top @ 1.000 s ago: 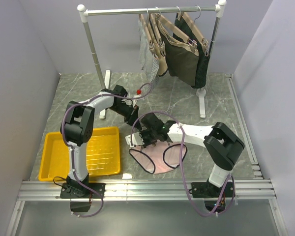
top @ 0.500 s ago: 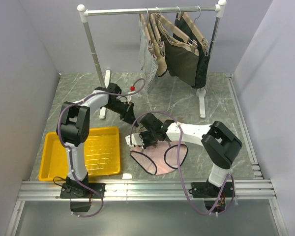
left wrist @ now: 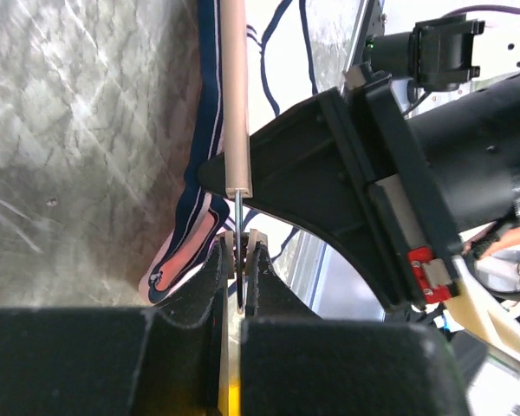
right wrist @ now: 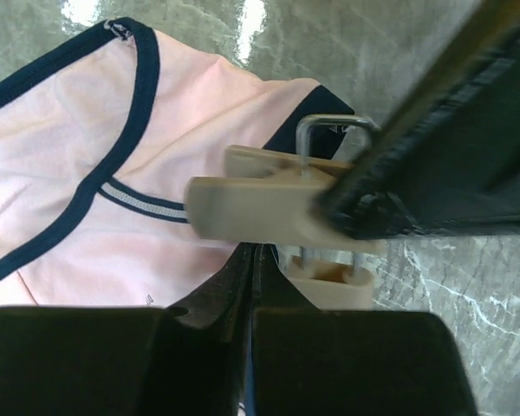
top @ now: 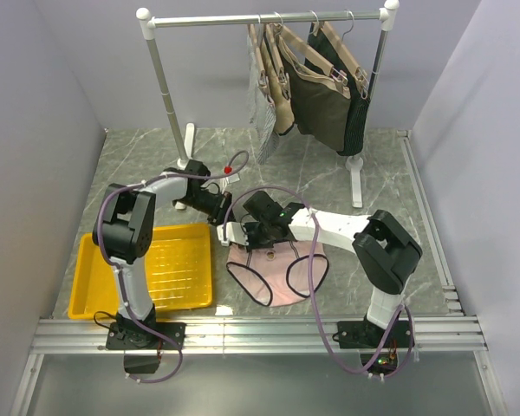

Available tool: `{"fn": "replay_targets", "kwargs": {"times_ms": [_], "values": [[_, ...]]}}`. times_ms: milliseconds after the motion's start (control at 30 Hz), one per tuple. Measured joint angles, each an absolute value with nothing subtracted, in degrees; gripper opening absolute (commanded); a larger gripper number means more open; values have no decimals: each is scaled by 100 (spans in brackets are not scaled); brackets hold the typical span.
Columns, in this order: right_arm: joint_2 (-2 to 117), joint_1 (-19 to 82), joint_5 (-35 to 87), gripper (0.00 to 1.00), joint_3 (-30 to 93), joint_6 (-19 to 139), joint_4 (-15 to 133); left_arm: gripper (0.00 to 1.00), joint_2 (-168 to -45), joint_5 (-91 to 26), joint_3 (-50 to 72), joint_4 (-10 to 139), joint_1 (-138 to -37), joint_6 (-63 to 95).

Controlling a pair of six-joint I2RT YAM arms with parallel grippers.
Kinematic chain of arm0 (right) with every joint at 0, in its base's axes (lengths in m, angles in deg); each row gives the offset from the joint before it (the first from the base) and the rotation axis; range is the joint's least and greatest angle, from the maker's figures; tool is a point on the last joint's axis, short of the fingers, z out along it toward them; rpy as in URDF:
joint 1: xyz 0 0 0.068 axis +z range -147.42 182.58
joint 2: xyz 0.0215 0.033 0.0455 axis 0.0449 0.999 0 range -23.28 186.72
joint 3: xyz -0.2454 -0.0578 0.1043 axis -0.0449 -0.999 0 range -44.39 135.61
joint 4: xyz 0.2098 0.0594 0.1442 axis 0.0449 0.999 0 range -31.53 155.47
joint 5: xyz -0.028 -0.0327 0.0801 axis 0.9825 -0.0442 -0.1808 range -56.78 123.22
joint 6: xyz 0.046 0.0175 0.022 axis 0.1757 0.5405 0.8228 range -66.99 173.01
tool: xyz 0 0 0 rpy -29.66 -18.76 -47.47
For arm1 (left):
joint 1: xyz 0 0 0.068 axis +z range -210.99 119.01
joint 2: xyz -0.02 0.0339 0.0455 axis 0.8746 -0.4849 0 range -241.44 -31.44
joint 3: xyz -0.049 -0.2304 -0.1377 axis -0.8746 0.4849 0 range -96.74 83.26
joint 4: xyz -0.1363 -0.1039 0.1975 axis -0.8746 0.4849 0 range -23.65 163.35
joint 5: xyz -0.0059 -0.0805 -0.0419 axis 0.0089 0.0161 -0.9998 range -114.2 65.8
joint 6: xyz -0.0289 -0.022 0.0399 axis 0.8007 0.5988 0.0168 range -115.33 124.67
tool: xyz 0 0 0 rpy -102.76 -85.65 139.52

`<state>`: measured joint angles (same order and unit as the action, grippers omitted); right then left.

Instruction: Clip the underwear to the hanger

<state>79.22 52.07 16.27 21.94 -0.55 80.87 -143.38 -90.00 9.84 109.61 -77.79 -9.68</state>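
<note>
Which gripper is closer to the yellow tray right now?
Left. The left gripper sits just off the tray's far right corner; the right gripper is further right, above the underwear.

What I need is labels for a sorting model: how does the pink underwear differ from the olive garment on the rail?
The underwear is pale pink with navy edging; the olive garment is dark all over. The underwear lies spread on the table; the olive garment hangs from the rail. Shared: the underwear's hanger is tan, like the one holding the olive garment.
</note>
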Motion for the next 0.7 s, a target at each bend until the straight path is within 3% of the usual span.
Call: {"fn": "replay_targets", "kwargs": {"times_ms": [700], "values": [[7811,5207,1581,0,1966,-240,8205,0,-14141,-8029,1519,9241,-7786,106]]}}
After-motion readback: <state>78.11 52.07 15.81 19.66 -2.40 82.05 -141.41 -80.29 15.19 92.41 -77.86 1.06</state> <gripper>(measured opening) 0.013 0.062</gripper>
